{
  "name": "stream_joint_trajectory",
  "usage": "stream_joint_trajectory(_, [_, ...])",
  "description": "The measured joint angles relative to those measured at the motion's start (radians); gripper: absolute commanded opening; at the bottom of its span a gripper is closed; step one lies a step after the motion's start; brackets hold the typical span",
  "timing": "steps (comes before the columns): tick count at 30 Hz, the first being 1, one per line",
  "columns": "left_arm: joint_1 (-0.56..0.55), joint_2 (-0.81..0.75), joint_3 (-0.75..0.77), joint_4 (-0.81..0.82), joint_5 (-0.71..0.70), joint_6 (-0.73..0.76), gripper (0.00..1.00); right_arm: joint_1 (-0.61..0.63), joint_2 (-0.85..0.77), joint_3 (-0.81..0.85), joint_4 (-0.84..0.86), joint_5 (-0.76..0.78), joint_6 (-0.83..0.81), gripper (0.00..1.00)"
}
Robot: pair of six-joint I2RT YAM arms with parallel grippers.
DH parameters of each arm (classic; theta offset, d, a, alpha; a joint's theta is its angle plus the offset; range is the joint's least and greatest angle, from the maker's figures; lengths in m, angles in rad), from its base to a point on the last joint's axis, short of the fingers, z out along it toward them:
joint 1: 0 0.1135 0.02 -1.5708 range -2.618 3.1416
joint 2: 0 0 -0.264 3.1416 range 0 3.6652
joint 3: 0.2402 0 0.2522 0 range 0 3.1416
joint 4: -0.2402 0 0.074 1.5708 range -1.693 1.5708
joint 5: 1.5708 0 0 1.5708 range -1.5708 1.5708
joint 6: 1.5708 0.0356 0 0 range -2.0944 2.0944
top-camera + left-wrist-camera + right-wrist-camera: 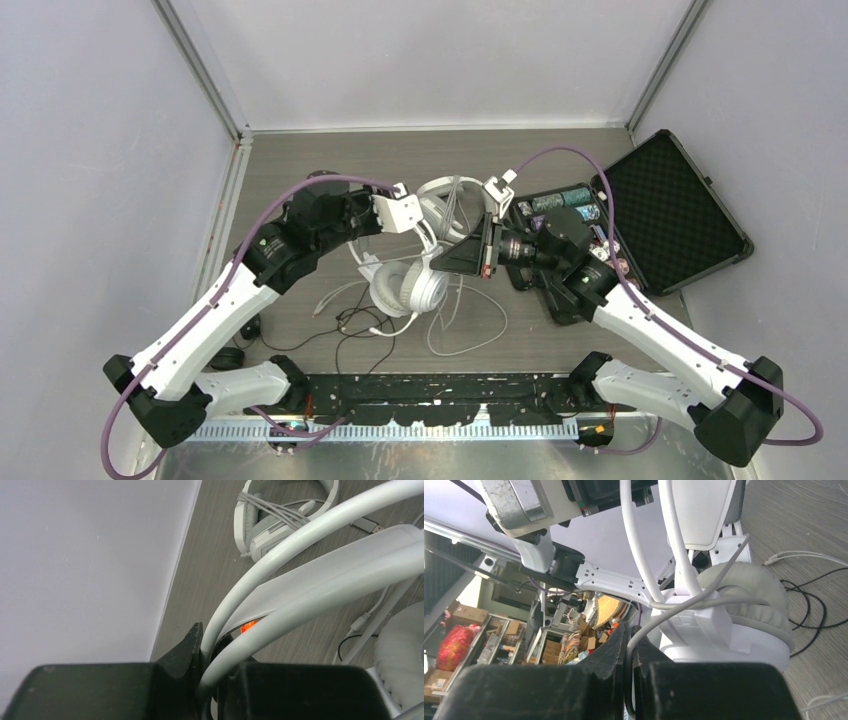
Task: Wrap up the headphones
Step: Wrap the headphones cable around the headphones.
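— While we hold the white headphones (405, 285) over the middle of the table (300, 160), where do the edges lie?
— On our left, the left wall (100, 150) stands apart from us. The open black case (680, 215) crowds the right edge.
— And our grips?
— Our left gripper (209, 660) is clamped on the headband (310, 575); our right gripper (630, 645) pinches the thin white cord (651, 621).
— Open room?
— Bare tabletop runs along the back wall (430, 60), beyond the second white headset (450, 205).
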Motion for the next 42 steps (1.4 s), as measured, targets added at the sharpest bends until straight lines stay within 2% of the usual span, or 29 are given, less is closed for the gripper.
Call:
stream_joint_trajectory(15, [0.013,0.002,-0.002,-0.032,-0.154,-0.284,0.00,-0.002,0.129,0.094,0.124,-0.006,0.064,0.16])
stream_joint_trajectory(28, [0.016,0.122,0.098,-0.176,-0.365,-0.535,0.00,-0.002,0.181,0.095,0.168,-0.003,0.073,0.16])
stream_joint_trajectory(42, [0.019,0.202,0.221,-0.254,-0.553,-0.889,0.00,0.019,0.181,0.095,0.153,0.065,-0.057,0.16])
